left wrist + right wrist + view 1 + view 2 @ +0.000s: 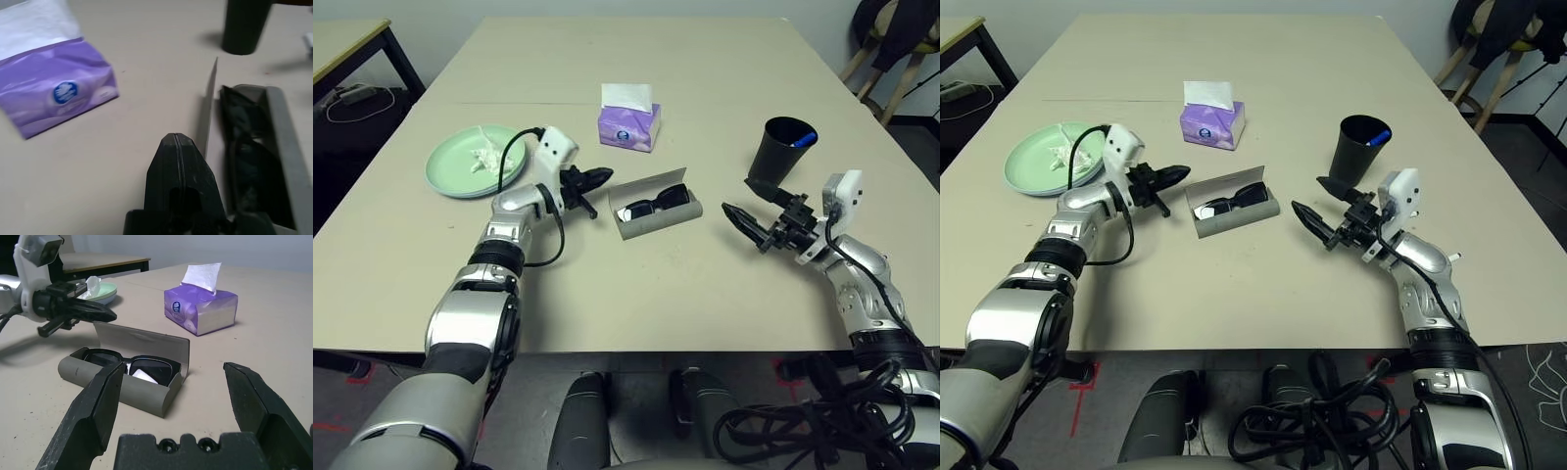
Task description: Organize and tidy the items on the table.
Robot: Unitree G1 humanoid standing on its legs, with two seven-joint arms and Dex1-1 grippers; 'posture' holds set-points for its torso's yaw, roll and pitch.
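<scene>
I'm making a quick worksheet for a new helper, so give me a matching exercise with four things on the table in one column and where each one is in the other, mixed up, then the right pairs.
Things
1. sunglasses
2. crumpled white tissue
3. blue pen
4. purple tissue pack

Places
A. on the pale green plate
B. beyond the glasses case, standing on the table
C. inside the open glasses case
D. in the black cup

Pairs
1-C
2-A
3-D
4-B
</scene>
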